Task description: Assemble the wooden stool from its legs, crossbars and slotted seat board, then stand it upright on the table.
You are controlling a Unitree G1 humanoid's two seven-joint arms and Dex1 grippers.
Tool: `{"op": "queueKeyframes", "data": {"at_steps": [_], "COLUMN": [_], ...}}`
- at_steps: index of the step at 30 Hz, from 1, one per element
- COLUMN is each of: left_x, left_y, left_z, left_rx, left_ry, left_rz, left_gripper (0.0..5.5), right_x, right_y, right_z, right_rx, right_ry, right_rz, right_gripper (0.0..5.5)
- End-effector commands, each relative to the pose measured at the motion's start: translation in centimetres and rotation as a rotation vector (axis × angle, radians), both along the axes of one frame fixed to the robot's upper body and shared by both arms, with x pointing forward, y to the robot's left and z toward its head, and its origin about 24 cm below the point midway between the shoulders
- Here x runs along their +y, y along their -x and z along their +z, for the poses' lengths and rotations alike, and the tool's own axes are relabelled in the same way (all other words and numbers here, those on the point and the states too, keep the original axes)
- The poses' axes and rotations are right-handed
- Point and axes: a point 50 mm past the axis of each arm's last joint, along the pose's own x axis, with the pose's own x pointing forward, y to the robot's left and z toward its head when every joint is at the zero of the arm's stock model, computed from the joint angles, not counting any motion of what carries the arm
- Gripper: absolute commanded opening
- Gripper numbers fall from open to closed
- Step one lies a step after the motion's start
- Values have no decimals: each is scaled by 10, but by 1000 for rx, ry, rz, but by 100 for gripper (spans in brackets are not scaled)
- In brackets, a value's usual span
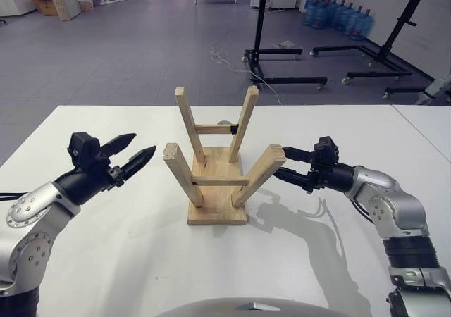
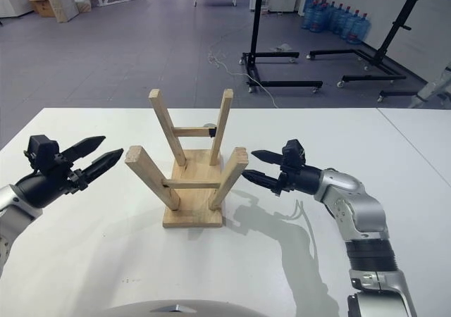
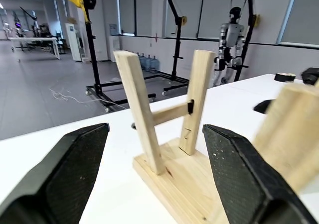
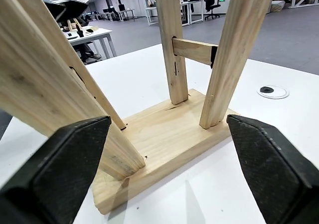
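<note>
The wooden stool [image 1: 217, 206] lies upside down on the white table [image 1: 106, 260], its seat board flat and four legs pointing up. One crossbar [image 1: 220, 182] joins the near pair of legs, another crossbar [image 1: 214, 129] the far pair. My left gripper [image 1: 143, 144] is open, hovering left of the near left leg [image 1: 182, 175] without touching it. My right gripper [image 1: 280, 162] is open at the upper end of the near right leg [image 1: 259, 175]; contact cannot be told. The right wrist view has the seat board [image 4: 169, 129] between the fingers [image 4: 75, 154].
A small grey disc [image 4: 273, 91] lies on the table just behind the stool. A second white table [image 1: 430, 127] adjoins at the right. Black wheeled stands [image 1: 282, 56] and water bottles [image 1: 338, 14] are on the floor beyond the far edge.
</note>
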Motion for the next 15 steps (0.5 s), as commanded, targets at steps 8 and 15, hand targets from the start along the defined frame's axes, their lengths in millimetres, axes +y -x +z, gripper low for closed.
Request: {"op": "queueKeyframes", "data": {"at_steps": [8,15], "left_x": [-28,-61], "left_y": [13,12], "left_z": [65,81], "left_rx": [-300,-314], "left_ry": [213,287], "left_rz": [-269,-426], "left_gripper": [345,345], "right_x": [13,39], "right_y": [-17,-5], "right_z": [111,149], "right_rx": [-241,-271], "right_ry": [-403,-560], "right_rz": [95,278], "right_gripper": [429,429]}}
